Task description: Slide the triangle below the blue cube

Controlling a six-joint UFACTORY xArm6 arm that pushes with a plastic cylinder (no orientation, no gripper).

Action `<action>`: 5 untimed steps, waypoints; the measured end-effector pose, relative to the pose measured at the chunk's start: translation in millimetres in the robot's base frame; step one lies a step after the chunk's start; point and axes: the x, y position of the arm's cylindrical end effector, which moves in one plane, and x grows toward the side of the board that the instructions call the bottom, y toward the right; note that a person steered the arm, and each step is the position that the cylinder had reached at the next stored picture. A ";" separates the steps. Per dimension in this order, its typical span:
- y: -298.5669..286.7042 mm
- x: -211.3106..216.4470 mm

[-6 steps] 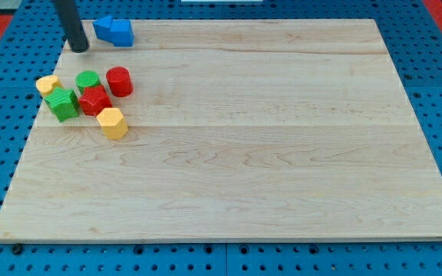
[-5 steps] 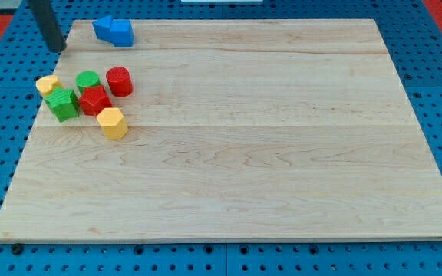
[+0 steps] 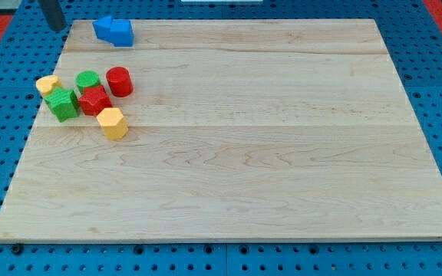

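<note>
Two blue blocks touch at the board's top left: a blue triangle [image 3: 103, 27] on the view's left and a blue cube [image 3: 121, 33] on its right. My tip [image 3: 56, 27] is at the view's top left, just off the board's corner, left of the blue blocks and apart from them. Only the rod's lower end shows.
A cluster sits at the board's left: a yellow heart [image 3: 47, 84], a green cylinder [image 3: 87, 80], a red cylinder [image 3: 119, 81], a green star [image 3: 63, 103], a red star-like block [image 3: 94, 100] and a yellow hexagon [image 3: 112, 123]. The wooden board [image 3: 244, 138] lies on a blue pegboard.
My tip has moved left and up, from just left of the blue blocks to off the board's top-left corner. No block has moved.
</note>
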 end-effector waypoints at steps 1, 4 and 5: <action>7.4 -0.2; 138.9 18.8; 146.1 48.6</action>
